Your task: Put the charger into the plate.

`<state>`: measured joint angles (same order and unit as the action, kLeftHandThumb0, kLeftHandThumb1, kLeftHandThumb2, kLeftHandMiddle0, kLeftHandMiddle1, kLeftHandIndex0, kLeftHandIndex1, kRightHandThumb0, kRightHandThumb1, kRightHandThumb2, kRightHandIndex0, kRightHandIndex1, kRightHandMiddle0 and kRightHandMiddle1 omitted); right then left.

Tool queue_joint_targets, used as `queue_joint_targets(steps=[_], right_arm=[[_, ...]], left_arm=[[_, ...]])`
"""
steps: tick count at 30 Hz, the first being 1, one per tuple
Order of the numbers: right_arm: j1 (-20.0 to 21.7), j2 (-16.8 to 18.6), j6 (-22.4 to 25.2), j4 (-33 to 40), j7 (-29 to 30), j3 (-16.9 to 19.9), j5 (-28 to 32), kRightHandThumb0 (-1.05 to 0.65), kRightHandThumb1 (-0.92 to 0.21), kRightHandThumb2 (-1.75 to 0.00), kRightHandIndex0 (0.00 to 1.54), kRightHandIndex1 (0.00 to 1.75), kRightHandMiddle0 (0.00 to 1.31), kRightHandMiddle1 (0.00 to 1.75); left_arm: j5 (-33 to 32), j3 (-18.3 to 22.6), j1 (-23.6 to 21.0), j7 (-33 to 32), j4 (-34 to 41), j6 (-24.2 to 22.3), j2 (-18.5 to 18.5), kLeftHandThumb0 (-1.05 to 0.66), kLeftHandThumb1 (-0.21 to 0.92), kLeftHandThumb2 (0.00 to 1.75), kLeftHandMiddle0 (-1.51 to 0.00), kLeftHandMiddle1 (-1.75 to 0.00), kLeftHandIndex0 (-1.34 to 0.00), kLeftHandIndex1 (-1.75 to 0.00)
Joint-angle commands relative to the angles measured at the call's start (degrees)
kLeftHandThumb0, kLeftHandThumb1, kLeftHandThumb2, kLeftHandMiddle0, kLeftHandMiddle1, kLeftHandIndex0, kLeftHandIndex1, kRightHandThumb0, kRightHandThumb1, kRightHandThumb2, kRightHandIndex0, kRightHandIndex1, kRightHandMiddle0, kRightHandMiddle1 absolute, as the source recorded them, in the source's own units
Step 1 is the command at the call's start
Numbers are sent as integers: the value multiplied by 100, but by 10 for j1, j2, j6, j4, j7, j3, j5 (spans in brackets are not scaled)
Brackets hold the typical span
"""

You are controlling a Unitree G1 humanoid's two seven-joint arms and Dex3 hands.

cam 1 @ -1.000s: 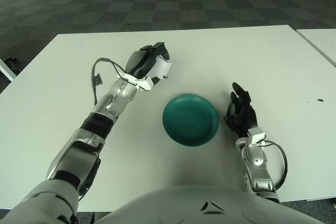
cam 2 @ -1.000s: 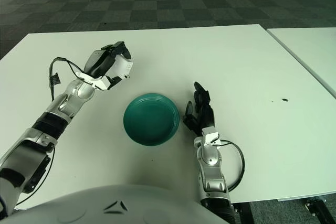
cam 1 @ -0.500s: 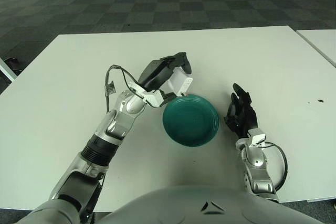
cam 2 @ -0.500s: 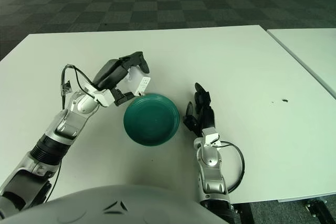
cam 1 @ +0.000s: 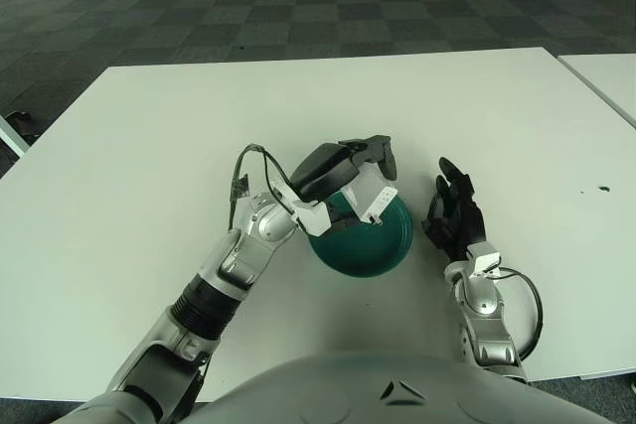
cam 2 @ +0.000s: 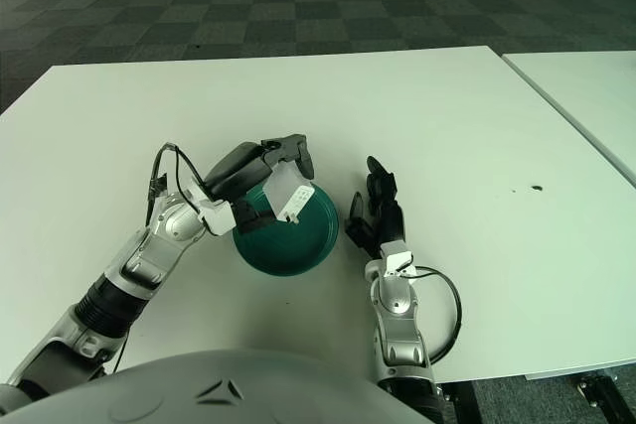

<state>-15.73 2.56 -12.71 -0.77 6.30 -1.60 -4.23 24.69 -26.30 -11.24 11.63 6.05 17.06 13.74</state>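
Left hand (cam 1: 343, 171) hangs over the plate (cam 1: 383, 253), fingers clamped on the white charger (cam 1: 371, 198). The charger is tilted, its lower end pointing down into the plate's middle part; I cannot tell if it touches the bottom. Held this way, probably so that letting go drops it inside the rim. Apart from the charger above it, the green plate holds nothing. Right hand (cam 1: 455, 217) shows just right of the plate, fingers straight and loose, holding nothing.

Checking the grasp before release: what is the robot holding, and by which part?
The left hand grips the white charger by its upper end, over the green plate. The right hand holds nothing.
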Motion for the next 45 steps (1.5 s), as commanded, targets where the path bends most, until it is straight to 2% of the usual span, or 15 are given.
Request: queue_joint_targets(steps=[1,8,18,35,45], right_arm=[[-25,-2,39,-16,-5,-2,-2,-82,-92,-91,16,0,0,43],[-32,-3,47,-2,-3,-6,-11,-82,-92,-91,17,1,0,44],[-36,1,50,8,1,-9,-12,-81,-92,-90,18,1,0,47],[-26,11,49,-5,-3,2,14,-81,-92,-89,20,1,0,50],[-22,12,55,-9,-8,5,25,-81,-92,-88,21,1,0,51]], left_arm=[[7,-4,-11,13,-11,8,5,-1,9,156,-81,-166,-56,-175],[48,-28,-27,9,-63,26,0,-1,10,155,-78,-167,-56,-175],[78,-30,-36,-11,-99,52,-7,-1,10,155,-78,-167,-57,-175],[90,-35,-47,22,-112,34,-8,0,2,162,-86,-163,-62,-175],[101,-46,-66,26,-141,52,-3,0,-2,166,-89,-162,-65,-175]])
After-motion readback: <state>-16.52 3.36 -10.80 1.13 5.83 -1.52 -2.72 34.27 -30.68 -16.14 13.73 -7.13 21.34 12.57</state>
